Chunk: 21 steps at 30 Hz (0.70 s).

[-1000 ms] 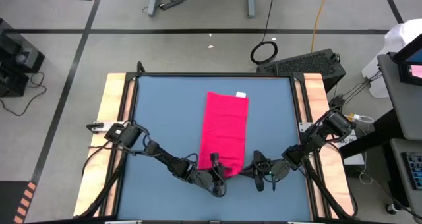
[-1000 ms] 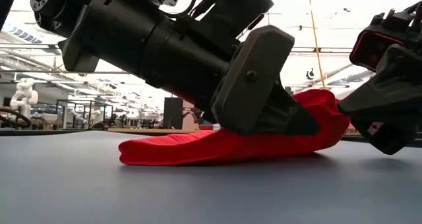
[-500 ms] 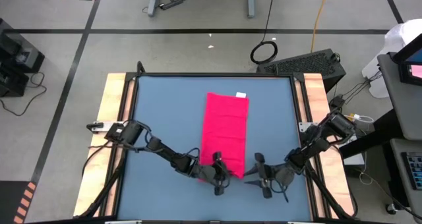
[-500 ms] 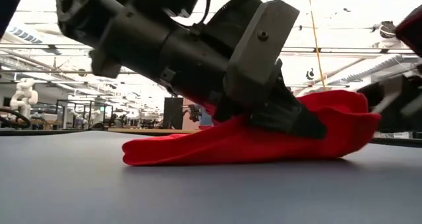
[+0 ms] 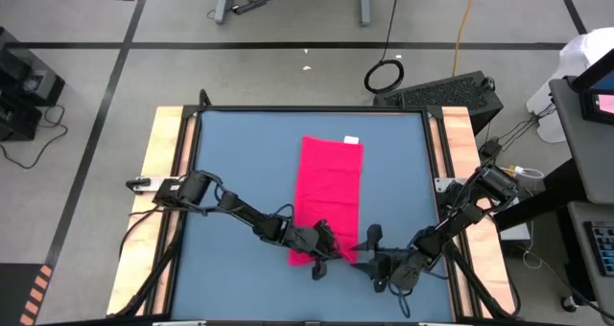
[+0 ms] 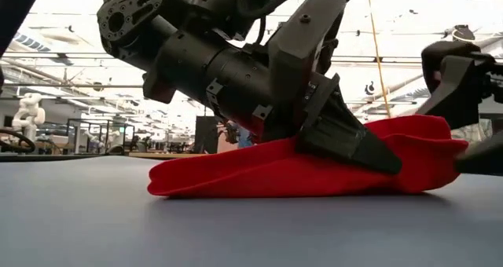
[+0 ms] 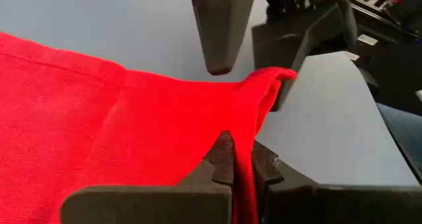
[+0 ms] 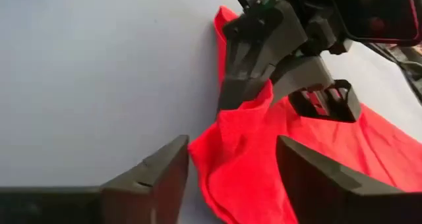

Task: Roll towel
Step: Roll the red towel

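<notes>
Since a second ago, the left gripper has closed on the near end of the towel (image 5: 329, 196), and the right gripper (image 5: 372, 253) has opened. One towel lies lengthwise down the middle of the blue table (image 5: 230, 173), its white tag (image 5: 351, 138) at the far end. Its near end is lifted into a hump, and part of that fold is hidden behind the left gripper (image 6: 346, 141) from the low camera. The left gripper's fingers are pressed together on the towel's near edge, with red cloth pinched between them. The right gripper's fingers (image 8: 158, 174) stand apart, holding nothing, just beside the near corner. No containers are on the table.
</notes>
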Each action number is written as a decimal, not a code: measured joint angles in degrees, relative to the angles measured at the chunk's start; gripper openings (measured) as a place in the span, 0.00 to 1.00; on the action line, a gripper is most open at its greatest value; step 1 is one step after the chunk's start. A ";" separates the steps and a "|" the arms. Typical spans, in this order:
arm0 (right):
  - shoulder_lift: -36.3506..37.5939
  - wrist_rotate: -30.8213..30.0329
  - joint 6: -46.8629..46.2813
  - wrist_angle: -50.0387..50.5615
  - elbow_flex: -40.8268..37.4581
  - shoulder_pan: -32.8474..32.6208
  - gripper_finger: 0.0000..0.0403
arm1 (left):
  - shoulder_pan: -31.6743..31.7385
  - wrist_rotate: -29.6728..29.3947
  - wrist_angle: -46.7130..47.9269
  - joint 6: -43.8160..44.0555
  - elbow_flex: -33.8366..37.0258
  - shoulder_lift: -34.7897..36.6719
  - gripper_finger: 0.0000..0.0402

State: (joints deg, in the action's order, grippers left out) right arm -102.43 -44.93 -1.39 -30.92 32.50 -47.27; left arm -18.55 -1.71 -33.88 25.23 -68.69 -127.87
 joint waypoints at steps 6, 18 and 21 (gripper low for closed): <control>0.00 0.07 -0.90 3.13 0.91 0.00 0.34 | 0.00 0.37 0.10 -0.02 0.00 0.01 0.02; 0.00 1.81 -9.82 1.99 0.91 0.07 0.03 | 0.00 -1.48 0.12 -0.09 0.00 0.02 0.03; 0.00 1.75 -13.34 1.93 0.91 0.07 0.02 | -0.38 -4.16 -0.41 -0.94 0.00 0.08 0.10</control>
State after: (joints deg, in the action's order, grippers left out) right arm -102.43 -43.18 -14.73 -28.99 33.41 -47.20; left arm -18.92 -5.87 -34.29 24.30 -68.69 -127.79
